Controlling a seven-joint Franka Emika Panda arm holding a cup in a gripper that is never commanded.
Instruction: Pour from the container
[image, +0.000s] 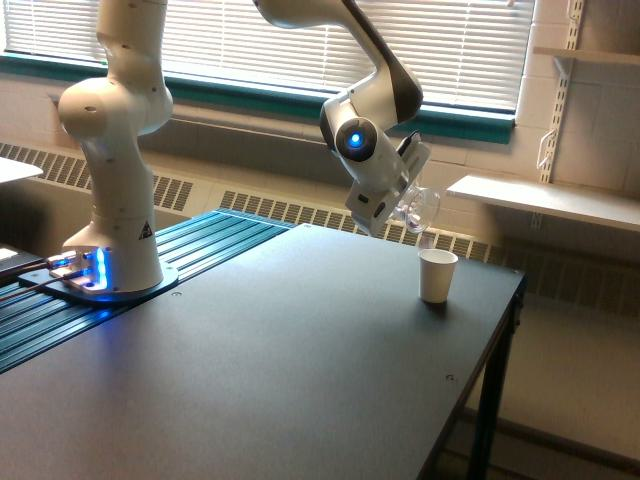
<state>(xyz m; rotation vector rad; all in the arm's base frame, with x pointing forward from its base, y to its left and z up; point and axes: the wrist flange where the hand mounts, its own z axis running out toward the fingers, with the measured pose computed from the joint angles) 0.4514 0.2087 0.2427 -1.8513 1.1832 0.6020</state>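
Observation:
The container (417, 209) is a small clear cup, tipped over with its mouth pointing down toward the exterior view's right. My gripper (404, 203) is shut on it, held in the air above the dark table (260, 370). Just below the container's rim stands a white paper cup (436, 275), upright on the table near the far right edge. A thin pale streak (428, 240) shows between the container's lip and the paper cup's mouth. The fingers are mostly hidden behind the wrist.
The arm's white base (112, 150) stands at the table's left on a blue-lit plate. A window with blinds (330, 50) runs along the back wall. A white shelf (545, 200) sits at the right. The table's right edge drops off just past the paper cup.

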